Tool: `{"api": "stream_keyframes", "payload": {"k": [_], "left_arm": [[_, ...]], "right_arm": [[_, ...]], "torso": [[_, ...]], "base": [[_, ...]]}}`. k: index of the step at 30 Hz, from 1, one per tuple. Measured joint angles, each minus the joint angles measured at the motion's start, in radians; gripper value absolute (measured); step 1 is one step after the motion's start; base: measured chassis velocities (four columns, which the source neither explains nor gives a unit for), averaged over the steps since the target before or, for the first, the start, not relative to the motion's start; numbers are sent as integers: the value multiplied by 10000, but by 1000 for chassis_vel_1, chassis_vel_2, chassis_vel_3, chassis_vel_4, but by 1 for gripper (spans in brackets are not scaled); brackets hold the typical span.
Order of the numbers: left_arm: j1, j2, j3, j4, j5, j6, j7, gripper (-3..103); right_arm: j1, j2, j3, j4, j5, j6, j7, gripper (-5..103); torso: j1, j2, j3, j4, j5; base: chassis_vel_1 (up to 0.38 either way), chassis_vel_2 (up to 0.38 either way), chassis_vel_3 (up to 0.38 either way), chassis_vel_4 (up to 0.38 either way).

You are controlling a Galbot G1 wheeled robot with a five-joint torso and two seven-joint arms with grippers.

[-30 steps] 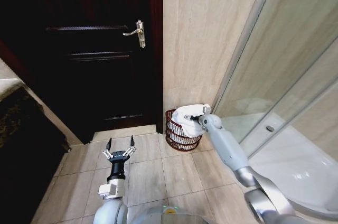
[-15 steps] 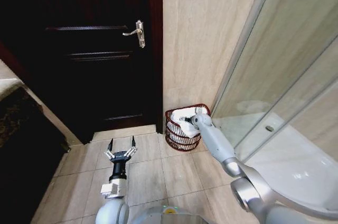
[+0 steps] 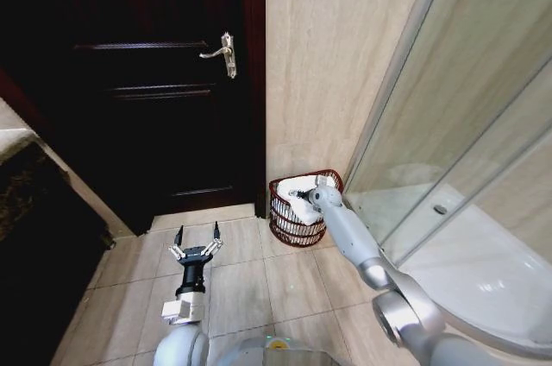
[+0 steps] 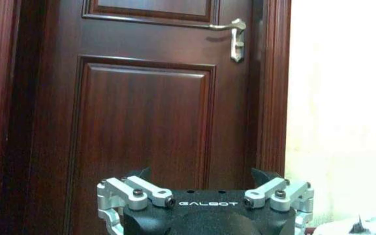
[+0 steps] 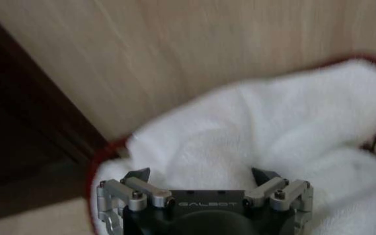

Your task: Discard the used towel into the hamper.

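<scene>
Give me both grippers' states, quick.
Left gripper: open, holding nothing, well above the floor tiles facing the door.
Right gripper: open, fingers spread over the towel in the hamper.

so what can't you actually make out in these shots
- Head view: the inside of the dark red-brown wire-mesh hamper is hidden by the white towel and the right gripper reaching into it.
- Right wrist view: the hamper's rim is blurred and cut by the edges.
- Left wrist view: the left gripper blocks the dark wooden door's lower part.
</scene>
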Motion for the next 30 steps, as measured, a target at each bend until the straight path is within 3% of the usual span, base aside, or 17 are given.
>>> {"api": "stream_keyframes", "payload": {"k": [8, 10, 11, 14, 16, 18, 24, 30], "left_arm": [[20, 66, 78, -114, -13, 75, -4, 100], [18, 161, 57, -169, -85, 111, -15, 100], [18, 161, 57, -169, -85, 111, -15, 100], [-42, 236, 61, -257, -191, 225, -31, 100], [-58, 257, 65, -264, -204, 245, -32, 100], [-133, 349, 91, -271, -244, 310, -31, 100], [-241, 397, 249, -142, -253, 379, -17, 100], [-339, 389, 396, -66, -215, 474, 11, 100]], "right_arm": [[-1083, -1004, 62, 2831, 116, 663, 270, 100], [-2050, -1455, 267, 4222, -510, 1453, -181, 100], [-2050, -1455, 267, 4222, -510, 1453, -181, 100], [-3706, -1758, 768, 5712, -1793, 2500, -791, 100], [-3958, -1765, 867, 5900, -1981, 2680, -854, 100], [-5064, -1712, 1548, 6674, -3009, 3435, -1269, 100], [-6727, -1461, 2472, 7557, -4311, 4316, -1536, 100], [-7206, -1337, 2591, 7687, -4523, 4462, -1283, 100]], "torso": [[-2, 0, -3, -2, -1], [-2, 0, -2, -2, 2], [-2, 0, -2, -2, 2], [-2, 0, -2, -3, 1], [-2, 0, -2, -4, 3], [-2, 1, -4, -4, -3], [-3, 1, -3, -4, 0], [-3, 1, -3, -4, -1]], "base": [[0, 0, 0, 0], [0, 0, 0, 0], [0, 0, 0, 0], [0, 0, 0, 0], [0, 0, 0, 0], [0, 0, 0, 0], [0, 0, 0, 0], [0, 0, 0, 0]]}}
